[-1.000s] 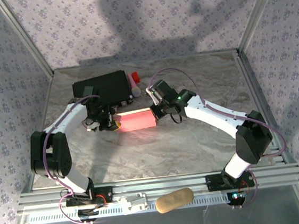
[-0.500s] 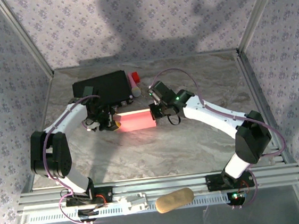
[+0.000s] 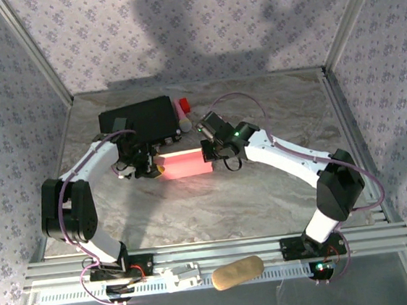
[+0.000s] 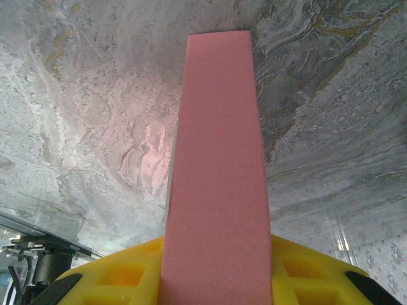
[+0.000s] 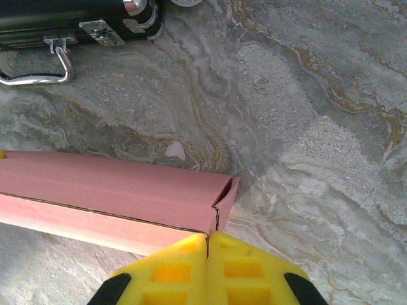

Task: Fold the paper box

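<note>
Left gripper: I see the left pads closed narrow onto the left end of the paper box, which runs straight out from between them in the left wrist view. Right gripper: the right pads are pressed flat together with no gap, tips at the near corner of the box's right end. I cannot tell whether a thin edge of card is pinched there. That right end is open, one small flap turned inward, the hollow dark, and I make out nothing inside. The box is pink thin card, matte, formed into a slim rectangular sleeve with sharp creases. Its long axis runs left to right across the table, spanning between the two grippers near mid-table. Just behind it sits a black case, latches and wire handle facing the box, lid shut, contents hidden. A red item lies just beside the case's right end.
</note>
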Tool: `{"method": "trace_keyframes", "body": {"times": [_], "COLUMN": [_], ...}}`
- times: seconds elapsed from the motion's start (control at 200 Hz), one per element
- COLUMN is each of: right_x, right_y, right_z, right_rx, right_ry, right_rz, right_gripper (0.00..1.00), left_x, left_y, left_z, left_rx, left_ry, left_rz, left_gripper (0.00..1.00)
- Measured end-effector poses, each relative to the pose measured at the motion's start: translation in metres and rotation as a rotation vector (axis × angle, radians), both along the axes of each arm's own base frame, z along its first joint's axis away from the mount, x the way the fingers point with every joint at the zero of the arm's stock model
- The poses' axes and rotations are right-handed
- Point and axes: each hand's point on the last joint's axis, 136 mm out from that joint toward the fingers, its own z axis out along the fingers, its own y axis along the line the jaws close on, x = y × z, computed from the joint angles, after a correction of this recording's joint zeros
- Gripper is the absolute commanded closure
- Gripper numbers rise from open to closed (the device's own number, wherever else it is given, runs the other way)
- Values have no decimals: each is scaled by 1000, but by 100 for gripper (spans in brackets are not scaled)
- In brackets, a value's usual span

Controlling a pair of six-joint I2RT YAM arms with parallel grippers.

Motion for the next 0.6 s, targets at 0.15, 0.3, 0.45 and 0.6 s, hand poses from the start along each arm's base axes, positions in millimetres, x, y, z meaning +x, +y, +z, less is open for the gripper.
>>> {"method": "trace_keyframes", "body": {"times": [0.15,0.3,0.45,0.6], "right_x": [1,4,5,4], "right_y": [1,2,3,2], "right_z": [-2,-2,-2,-3], "right_rx": [38,64,66,38], "right_ry": [-1,-11,-24,-50], "right_rz": [-53,-90,-106,-111], "right_gripper": [100,100,100,100], "left_x": [0,1,1,1], "left_y": [0,0,0,0], "left_z": [0,0,0,0], "left_rx": [-2,-3,-4,-3], "left_ry": [3,5,7,6], "left_rz": [7,16,20,20], "left_gripper": [86,86,86,86]}}
